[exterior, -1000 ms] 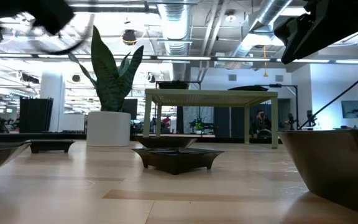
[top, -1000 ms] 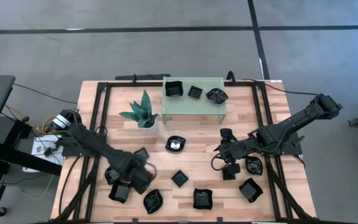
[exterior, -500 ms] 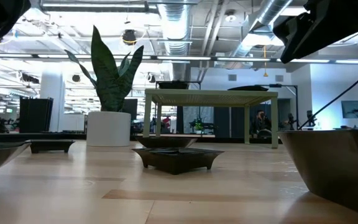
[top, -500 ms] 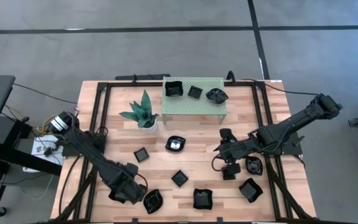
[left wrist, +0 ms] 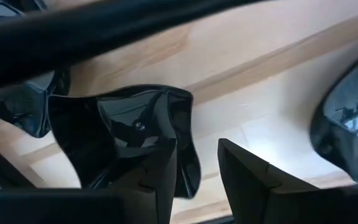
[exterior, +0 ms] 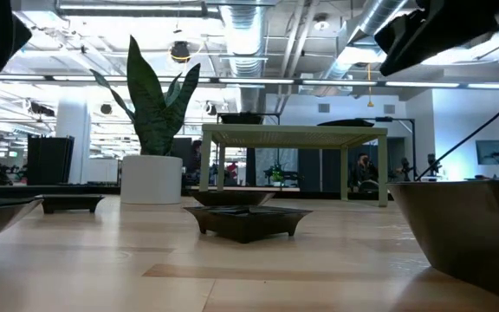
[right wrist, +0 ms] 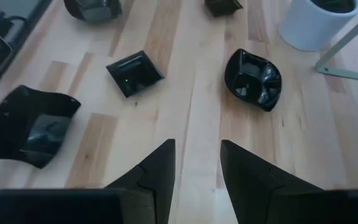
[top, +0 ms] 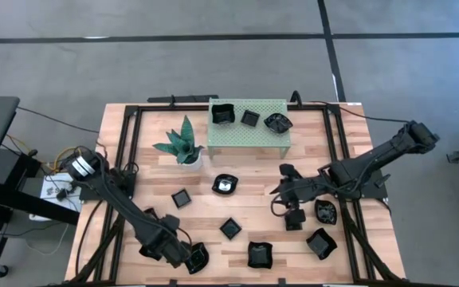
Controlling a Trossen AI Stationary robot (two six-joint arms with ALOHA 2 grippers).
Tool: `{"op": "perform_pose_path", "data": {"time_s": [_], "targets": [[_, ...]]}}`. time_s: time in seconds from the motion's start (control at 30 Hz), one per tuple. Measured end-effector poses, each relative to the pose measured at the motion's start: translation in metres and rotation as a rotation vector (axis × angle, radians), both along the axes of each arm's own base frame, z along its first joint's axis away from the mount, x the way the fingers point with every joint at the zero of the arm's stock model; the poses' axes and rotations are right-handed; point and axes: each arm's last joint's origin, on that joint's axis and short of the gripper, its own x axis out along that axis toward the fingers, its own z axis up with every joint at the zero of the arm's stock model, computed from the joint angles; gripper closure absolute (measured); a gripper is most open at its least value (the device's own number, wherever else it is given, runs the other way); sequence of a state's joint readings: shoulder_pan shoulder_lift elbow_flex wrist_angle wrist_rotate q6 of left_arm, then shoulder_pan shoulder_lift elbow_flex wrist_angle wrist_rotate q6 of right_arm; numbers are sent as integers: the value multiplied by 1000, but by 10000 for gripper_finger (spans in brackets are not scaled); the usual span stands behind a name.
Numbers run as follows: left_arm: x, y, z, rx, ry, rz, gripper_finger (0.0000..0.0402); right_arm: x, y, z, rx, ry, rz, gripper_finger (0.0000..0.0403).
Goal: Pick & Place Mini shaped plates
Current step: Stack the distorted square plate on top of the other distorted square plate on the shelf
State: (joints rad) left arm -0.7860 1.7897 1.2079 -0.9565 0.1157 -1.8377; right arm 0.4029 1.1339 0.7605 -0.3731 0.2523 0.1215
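Wooden bench (top: 245,206) carries your mini shaped plates (top: 230,229) | three on green shelf (top: 249,131) | left gripper (left wrist: 197,171) open at rim of front-left square wavy plate (left wrist: 129,134) | right gripper (right wrist: 197,162) open, empty, right-centre.

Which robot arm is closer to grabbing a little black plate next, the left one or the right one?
Probably the left. Its end effector is low over a wavy black plate at the table's front edge, one finger against the rim. The right end effector is open over bare wood, with plates farther off.
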Motion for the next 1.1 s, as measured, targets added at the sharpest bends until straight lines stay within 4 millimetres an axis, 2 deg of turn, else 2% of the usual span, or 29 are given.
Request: {"op": "perform_pose_path", "data": {"time_s": [0.23,0.37,0.47,0.57,0.67,0.93,1.1], "targets": [[0,-9,-19,-18,82,-14,282,6,-13,1,38,-7,-30,280],[0,-10,-22,-15,85,-20,289,11,-22,4,7,-44,-43,280],[0,-9,-17,-19,59,-39,312,19,-29,14,-52,-141,-16,280],[0,-8,-12,-13,21,-41,351,26,-36,25,-52,-253,-38,280],[0,-7,-7,-20,2,-41,391,28,-41,26,-45,-266,-65,280],[-1,-6,1,-40,-19,-49,398,23,-46,16,-57,-154,-85,280],[7,-4,8,-61,-51,-80,398,23,-46,16,-57,-153,-85,280]]}}
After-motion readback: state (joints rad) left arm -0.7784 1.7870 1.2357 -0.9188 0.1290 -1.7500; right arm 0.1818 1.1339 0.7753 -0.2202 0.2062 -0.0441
